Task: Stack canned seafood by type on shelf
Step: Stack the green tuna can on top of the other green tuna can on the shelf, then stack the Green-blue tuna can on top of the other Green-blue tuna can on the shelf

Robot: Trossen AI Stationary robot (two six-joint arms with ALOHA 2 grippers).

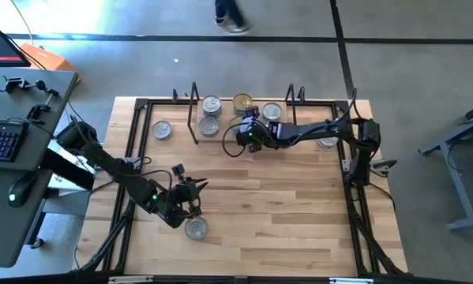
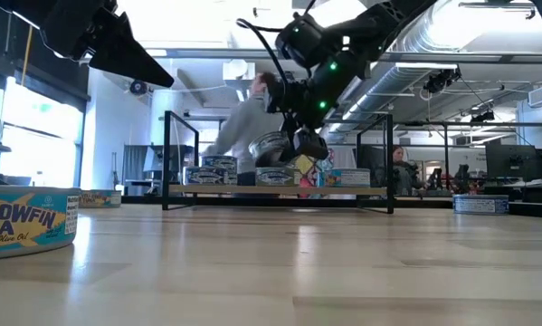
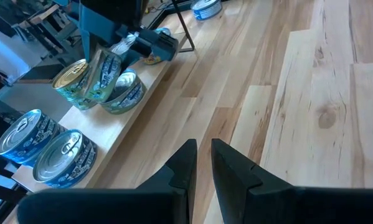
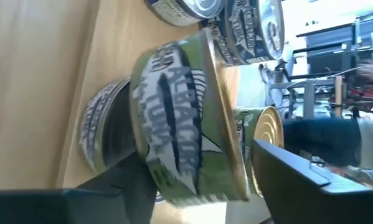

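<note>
**Green tin between right gripper's fingers at the shelf**

While the left gripper (image 1: 190,192) waits pinched nearly closed beside a silver-lidded tin (image 1: 196,229), the right gripper (image 1: 248,126) hangs over the shelf (image 3: 136,121), fingers spread around a tilted green tin (image 4: 180,118). Just beneath it sits another tin (image 3: 125,91); a gold-lidded one (image 1: 242,102) stands beyond.

A green tin (image 4: 186,124) with a white fish pattern and gold rim is seen. Blue-labelled tins (image 3: 61,158) with silver lids are shown on the light-wood shelf (image 3: 142,93). A gold lid (image 1: 242,102) is seen at the table's (image 1: 299,205) far edge.
</note>
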